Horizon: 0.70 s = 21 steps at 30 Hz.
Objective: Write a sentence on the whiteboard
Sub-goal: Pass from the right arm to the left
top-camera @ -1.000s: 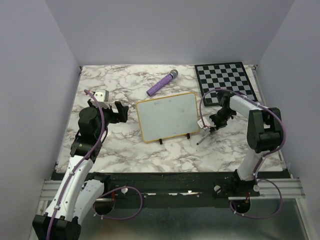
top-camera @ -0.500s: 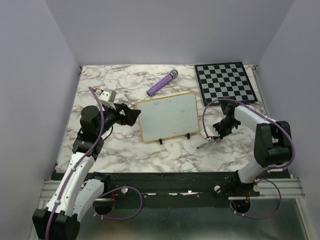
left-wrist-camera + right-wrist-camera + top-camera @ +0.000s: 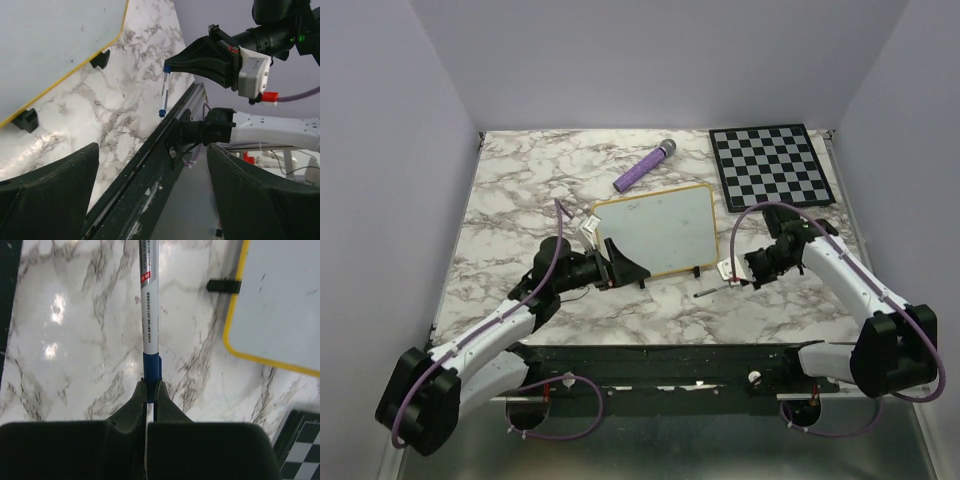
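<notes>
The whiteboard (image 3: 660, 230), white with a yellow frame and black feet, lies mid-table; only a few faint marks show on its face, and no sentence can be read. My right gripper (image 3: 732, 276) sits low to the right of the board's front right corner. In the right wrist view it (image 3: 150, 385) is shut on the blue end of a white-barrelled marker (image 3: 149, 310), which points away over the marble. My left gripper (image 3: 632, 268) is open at the board's front left corner with nothing between its fingers (image 3: 47, 195). From there the marker (image 3: 163, 92) and board (image 3: 50, 40) are visible.
A purple cylinder with a grey end (image 3: 645, 167) lies behind the whiteboard. A black-and-white checkered board (image 3: 772, 165) lies at the back right, its corner (image 3: 306, 450) near my right wrist. The black rail (image 3: 660, 360) runs along the table's near edge.
The left arm swung right and stretched low to the whiteboard's front left corner. The right gripper shut on the marker and lifted it.
</notes>
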Available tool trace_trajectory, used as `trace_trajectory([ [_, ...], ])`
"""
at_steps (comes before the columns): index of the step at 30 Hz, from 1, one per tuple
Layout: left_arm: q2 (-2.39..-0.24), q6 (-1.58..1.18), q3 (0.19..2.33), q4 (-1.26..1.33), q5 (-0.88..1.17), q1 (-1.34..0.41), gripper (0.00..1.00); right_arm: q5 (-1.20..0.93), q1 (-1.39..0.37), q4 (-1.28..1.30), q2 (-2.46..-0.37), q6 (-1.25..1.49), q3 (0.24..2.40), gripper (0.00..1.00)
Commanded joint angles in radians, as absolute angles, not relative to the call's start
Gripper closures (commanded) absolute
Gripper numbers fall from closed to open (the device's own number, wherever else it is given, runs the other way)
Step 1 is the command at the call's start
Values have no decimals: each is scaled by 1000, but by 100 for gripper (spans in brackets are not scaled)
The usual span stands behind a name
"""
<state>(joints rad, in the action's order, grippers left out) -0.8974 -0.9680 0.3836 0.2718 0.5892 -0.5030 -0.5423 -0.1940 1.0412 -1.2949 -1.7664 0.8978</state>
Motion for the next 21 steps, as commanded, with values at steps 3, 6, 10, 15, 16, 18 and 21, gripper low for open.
trace_trajectory([
  [3, -1089, -1134, 393, 558, 592, -658, 13, -689, -331, 999, -1246, -1510, 946, 99],
  [6, -1124, -1108, 411, 548, 525, -719, 16, -699, -365, 970, -1262, -1402, 989, 99],
  [10, -1144, -1094, 414, 563, 454, -788, 21, -704, -397, 919, -1272, -1313, 991, 99],
  [15, -1146, -1083, 414, 571, 358, -825, 26, -706, -432, 893, -1269, -1247, 976, 99],
  [16, -1149, -1080, 419, 571, 333, -831, 27, -707, -437, 888, -1267, -1238, 976, 99],
  [18, -1166, -1075, 429, 571, 315, -847, 31, -721, -448, 885, -1266, -1212, 979, 99],
  [21, -1195, -1072, 448, 571, 288, -864, 37, -733, -463, 884, -1270, -1193, 982, 99],
])
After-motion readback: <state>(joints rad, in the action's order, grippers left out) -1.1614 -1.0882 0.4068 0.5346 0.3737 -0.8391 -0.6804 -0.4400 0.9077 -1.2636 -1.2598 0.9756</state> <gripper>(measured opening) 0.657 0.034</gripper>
